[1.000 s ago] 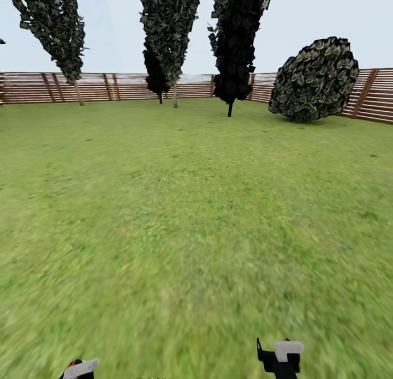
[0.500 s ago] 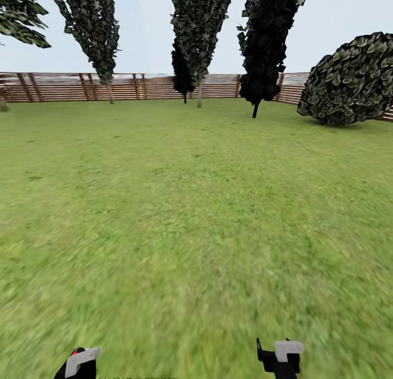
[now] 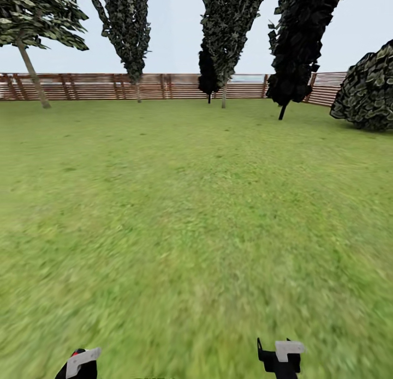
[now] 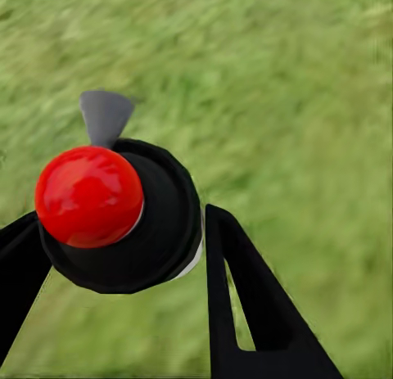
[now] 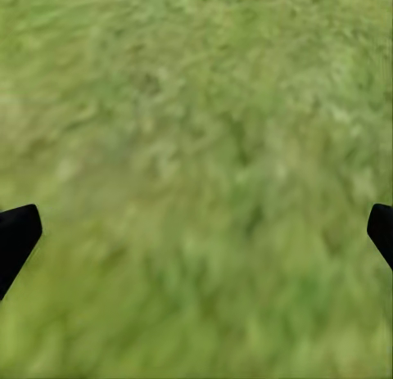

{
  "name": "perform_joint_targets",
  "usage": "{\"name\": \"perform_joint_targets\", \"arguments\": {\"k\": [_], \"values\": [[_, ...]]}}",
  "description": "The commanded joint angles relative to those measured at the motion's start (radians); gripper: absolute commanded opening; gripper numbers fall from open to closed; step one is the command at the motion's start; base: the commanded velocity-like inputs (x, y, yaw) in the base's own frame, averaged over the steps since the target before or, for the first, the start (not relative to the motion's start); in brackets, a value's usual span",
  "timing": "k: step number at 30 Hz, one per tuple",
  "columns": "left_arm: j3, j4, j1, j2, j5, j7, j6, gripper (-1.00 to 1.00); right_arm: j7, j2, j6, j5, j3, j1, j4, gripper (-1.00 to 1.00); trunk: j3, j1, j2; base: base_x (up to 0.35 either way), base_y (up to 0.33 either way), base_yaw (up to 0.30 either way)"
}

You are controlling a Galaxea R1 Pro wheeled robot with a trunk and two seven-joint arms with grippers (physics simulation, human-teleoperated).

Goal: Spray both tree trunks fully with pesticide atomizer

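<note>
The pesticide atomizer, a black body with a red ball top and a grey nozzle, sits between the fingers of my left gripper, which is shut on it. In the head view, the left gripper shows at the lower edge, a red speck beside its white pad. My right gripper is low over the grass, and its fingers stand wide apart and empty. A tree with a bare, leaning tan trunk and green leaves on top stands far left by the fence. I cannot tell whether it is one of the two trees.
Green lawn stretches ahead to a brown slat fence. Dark leafy conifers stand along the fence, one black-leaved. A round bush sits at the far right.
The whole head view has swung left, so the conifers and bush slid right in the picture and the tan-trunked tree came in at the left. Both grippers hold as before.
</note>
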Motion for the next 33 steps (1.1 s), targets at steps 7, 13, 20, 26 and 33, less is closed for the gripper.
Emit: {"name": "perform_joint_targets", "arguments": {"k": [7, 13, 20, 26, 33], "values": [[-0.004, 0.001, -0.001, 0.001, 0.002, 0.007, 0.000, -1.00, -0.005, 0.001, -0.002, -0.004, 0.009, 0.000, 0.000, 1.00, -0.001, 0.000, 0.000, 0.000, 0.000, 0.280], [-0.002, 0.001, -0.001, 0.000, 0.001, 0.008, 0.002, -1.00, -0.005, 0.001, -0.002, -0.004, 0.009, 0.000, 0.000, 1.00, -0.001, 0.000, 0.000, 0.000, 0.000, 0.281], [-0.003, 0.002, -0.001, 0.000, -0.001, 0.005, 0.002, -1.00, -0.005, 0.001, -0.001, -0.004, 0.009, 0.000, 0.000, 1.00, -0.001, 0.000, 0.000, 0.000, 0.000, 0.283], [-0.004, 0.002, -0.001, 0.000, 0.000, 0.005, 0.001, -1.00, -0.005, 0.001, -0.001, -0.004, 0.010, 0.000, 0.000, 1.00, -0.001, 0.000, 0.000, 0.015, 0.000, 0.284], [-0.005, 0.002, -0.001, -0.001, -0.004, 0.004, 0.000, -1.00, -0.005, 0.001, -0.001, -0.004, 0.010, 0.000, 0.000, 1.00, -0.001, 0.000, 0.000, 0.092, 0.069, 0.284]]}}
